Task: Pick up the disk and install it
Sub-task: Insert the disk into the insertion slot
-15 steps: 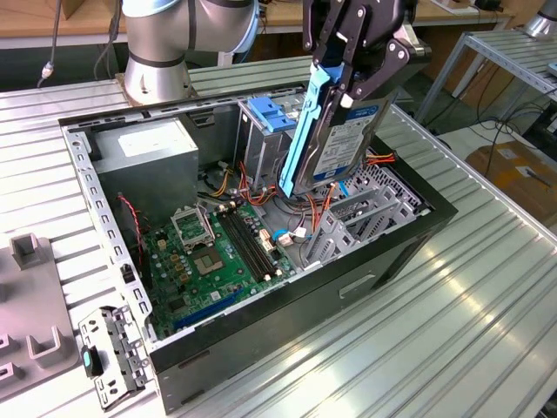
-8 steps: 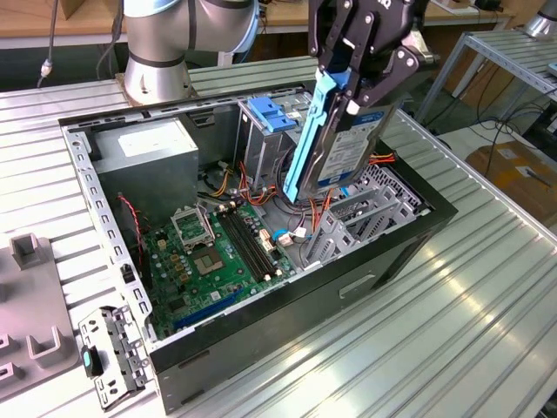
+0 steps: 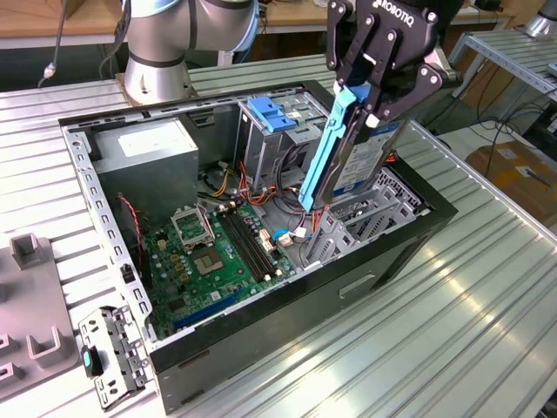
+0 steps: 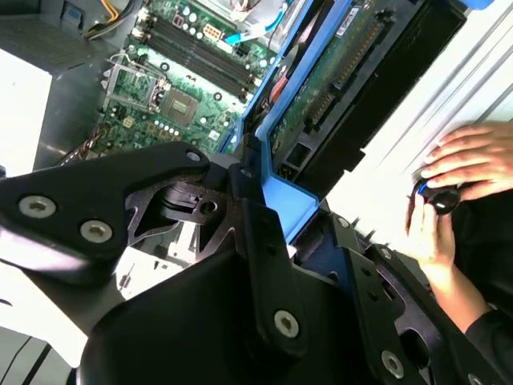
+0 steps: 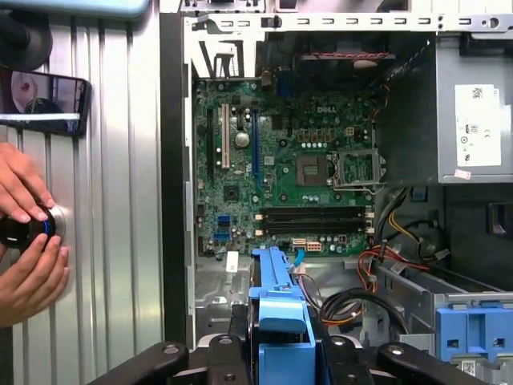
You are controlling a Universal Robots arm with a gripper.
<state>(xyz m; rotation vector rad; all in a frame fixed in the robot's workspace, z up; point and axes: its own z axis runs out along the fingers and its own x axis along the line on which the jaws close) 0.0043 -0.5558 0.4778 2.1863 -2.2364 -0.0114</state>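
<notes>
Clamping the flat silver-grey hard drive (image 3: 355,170) by the top end of its blue plastic carrier frame, my black claw (image 3: 367,103) sits upper right in the exterior view. It hangs steeply tilted over the open black computer case (image 3: 83,165), low end free, probably to meet the metal bay (image 3: 372,211) beneath. Bundled cables (image 3: 261,183) and a blue-latched cage (image 3: 277,115) crowd alongside. A person's hand (image 5: 32,277) stays outside.

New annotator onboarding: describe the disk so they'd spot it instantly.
Find the open computer case. Above its corner at the exterior view's right, the gripper holds the disk on edge. Unlike the blue cage latch nearby, it is a silver slab edged by a long blue rail.
</notes>
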